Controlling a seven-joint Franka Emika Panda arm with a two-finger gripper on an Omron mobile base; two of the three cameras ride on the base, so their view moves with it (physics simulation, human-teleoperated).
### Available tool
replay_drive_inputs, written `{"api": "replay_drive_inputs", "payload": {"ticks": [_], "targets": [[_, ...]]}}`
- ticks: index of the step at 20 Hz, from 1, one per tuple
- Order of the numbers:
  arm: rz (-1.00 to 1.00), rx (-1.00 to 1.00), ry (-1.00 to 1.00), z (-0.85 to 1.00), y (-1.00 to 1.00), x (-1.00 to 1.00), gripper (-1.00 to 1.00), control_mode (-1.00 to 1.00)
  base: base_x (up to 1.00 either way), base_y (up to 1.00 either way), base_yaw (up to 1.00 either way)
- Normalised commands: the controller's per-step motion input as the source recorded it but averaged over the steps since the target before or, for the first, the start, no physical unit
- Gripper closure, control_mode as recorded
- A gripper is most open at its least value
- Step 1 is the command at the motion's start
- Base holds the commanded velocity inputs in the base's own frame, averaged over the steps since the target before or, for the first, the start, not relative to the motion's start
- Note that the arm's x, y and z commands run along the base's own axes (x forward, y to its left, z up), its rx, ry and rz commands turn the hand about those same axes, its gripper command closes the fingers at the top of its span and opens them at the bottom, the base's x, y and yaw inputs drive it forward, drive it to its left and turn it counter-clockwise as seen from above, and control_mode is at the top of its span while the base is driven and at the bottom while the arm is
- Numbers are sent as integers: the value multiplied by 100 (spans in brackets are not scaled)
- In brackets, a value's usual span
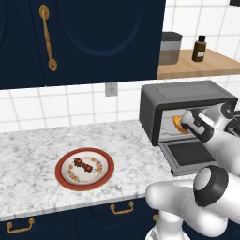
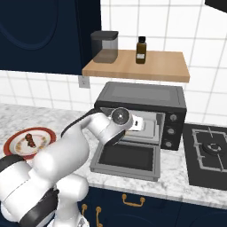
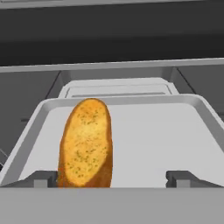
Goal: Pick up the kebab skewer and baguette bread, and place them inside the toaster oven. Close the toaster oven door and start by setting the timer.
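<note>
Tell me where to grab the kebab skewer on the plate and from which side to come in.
Take the kebab skewer across its chunky middle, coming straight down from above. It lies flat on the red-rimmed plate, so no side gives clearance underneath. Set the fingers across the stick, not along it; its exact angle is hard to read.

**A:** What does the arm point(image 1: 206, 197) consist of?

**B:** Glossy white, rounded shells, thick and tubular, joined at bulbous elbows. Each joint ends in a dark grey to black ring; one round cap facing the left base view is light grey inside such a ring.

**A:** And nearer the hand?

**B:** The wrist point(image 2: 120, 117) carries a circular dark disc with a pale centre, followed by a short white block. A dark band crosses the forearm, and a black shell panel runs along the white link's edge.

**A:** The fingertips point(image 3: 43, 178)?

**B:** Two small, dark grey, blocky, flat-topped tips.
</note>
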Motion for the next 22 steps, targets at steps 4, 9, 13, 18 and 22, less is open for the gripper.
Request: {"api": "replay_drive_inputs", "payload": {"ticks": [4, 9, 13, 18, 22], "targets": [[-1, 0, 21, 60, 52, -89, -100, -100, 0, 0, 0], [-4, 1, 29, 21, 100, -91, -100, -100, 0, 0, 0], [-4, 5, 16, 1, 100, -89, -100, -100, 0, 0, 0], [0, 1, 5, 9, 100, -38, -100, -100, 0, 0, 0], [2, 0, 7, 37, 100, 13, -100, -100, 0, 0, 0]]}}
